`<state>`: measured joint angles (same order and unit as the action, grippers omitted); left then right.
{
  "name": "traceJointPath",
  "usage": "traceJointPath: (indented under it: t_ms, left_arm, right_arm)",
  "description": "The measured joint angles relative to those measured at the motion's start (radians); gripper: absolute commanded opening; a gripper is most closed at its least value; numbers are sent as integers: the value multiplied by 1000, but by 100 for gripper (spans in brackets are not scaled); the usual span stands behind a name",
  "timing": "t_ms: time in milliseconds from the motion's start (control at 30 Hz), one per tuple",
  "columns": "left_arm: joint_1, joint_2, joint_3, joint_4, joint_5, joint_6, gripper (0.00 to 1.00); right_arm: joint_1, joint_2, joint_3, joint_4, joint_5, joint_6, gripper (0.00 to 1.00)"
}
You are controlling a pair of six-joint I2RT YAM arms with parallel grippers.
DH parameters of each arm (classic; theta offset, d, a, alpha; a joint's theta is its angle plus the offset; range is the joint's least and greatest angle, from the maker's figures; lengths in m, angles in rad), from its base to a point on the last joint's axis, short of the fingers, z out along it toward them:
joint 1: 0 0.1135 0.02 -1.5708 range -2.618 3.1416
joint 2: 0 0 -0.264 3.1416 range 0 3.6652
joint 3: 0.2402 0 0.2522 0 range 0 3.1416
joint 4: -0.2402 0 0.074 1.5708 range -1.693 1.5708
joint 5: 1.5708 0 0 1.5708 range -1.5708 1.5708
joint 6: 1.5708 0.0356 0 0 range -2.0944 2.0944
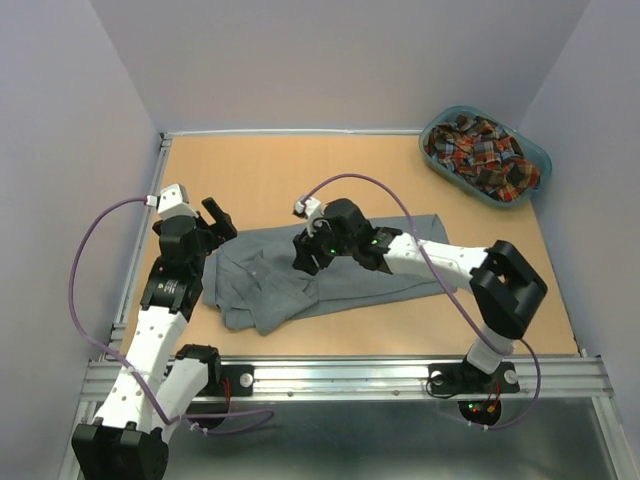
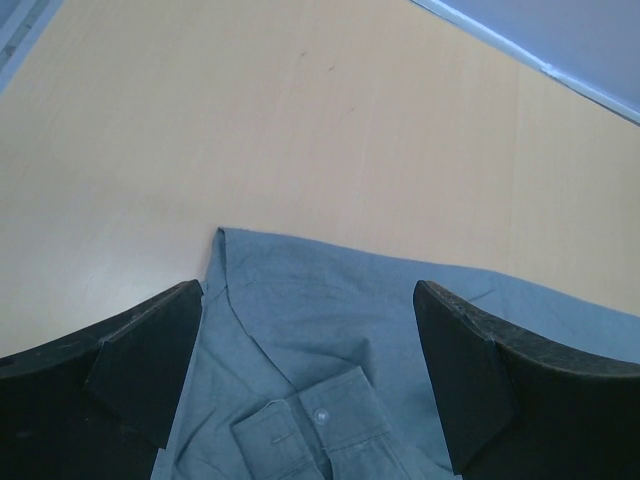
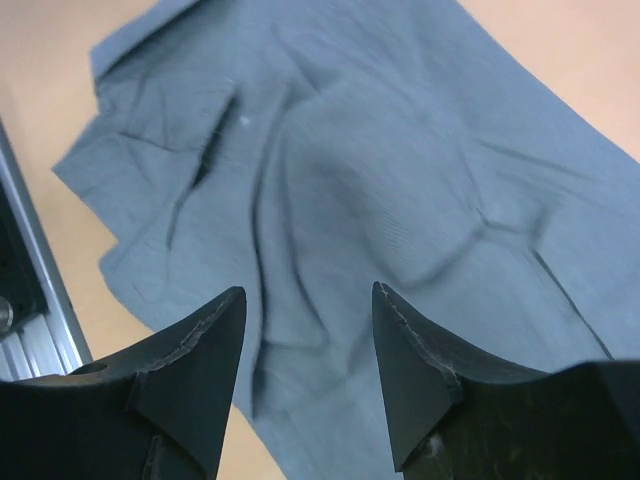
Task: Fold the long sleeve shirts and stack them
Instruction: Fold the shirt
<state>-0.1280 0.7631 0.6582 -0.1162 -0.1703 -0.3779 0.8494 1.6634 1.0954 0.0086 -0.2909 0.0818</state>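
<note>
The grey shirt (image 1: 265, 285) lies crumpled and partly folded on the wooden table, its left end bunched. My left gripper (image 1: 218, 220) is open and empty at the shirt's far left corner; in the left wrist view (image 2: 310, 350) the shirt (image 2: 330, 300) and a buttoned cuff (image 2: 320, 415) lie between the fingers. My right gripper (image 1: 305, 258) is open and empty just above the shirt's middle; in the right wrist view (image 3: 308, 340) wrinkled grey cloth (image 3: 380, 180) lies below it. The plaid shirt (image 1: 478, 152) is bundled in the teal basket (image 1: 535, 150) at the far right.
A metal rail (image 1: 340, 375) runs along the table's near edge and also shows in the right wrist view (image 3: 40, 320). Grey walls close in the table on the left, back and right. Bare wood (image 1: 280, 180) lies behind the grey shirt.
</note>
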Motion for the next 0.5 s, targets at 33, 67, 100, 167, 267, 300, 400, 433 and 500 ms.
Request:
traceJointPath:
  t_ms: [33, 67, 100, 167, 267, 300, 400, 433, 500]
  left_arm:
    - [-2, -7, -3, -1, -13, 0, 99]
    - [-2, -8, -3, 0, -23, 1, 99]
    - [-2, -6, -3, 0, -34, 0, 99]
    - [-2, 2, -3, -2, -52, 0, 99]
    - [-2, 21, -3, -12, -84, -1, 99]
    - [-2, 23, -3, -16, -90, -1, 99]
    - [-2, 23, -3, -19, -105, -3, 99]
    - [-2, 23, -3, -19, -109, -4, 99]
    - [-2, 23, -3, -19, -115, -5, 99]
  right_arm:
    - [18, 35, 35, 0, -7, -4, 59]
    - [30, 63, 62, 3, -12, -7, 59]
    - [43, 99, 94, 11, -17, -8, 59]
    - [71, 159, 145, 15, -23, -11, 59]
    - [99, 230, 198, 21, -29, -12, 59]
    - [107, 249, 212, 21, -31, -12, 59]
    - [133, 301, 243, 21, -39, -11, 59]
    - [139, 311, 249, 21, -41, -11, 59]
    - [153, 328, 262, 20, -44, -11, 59]
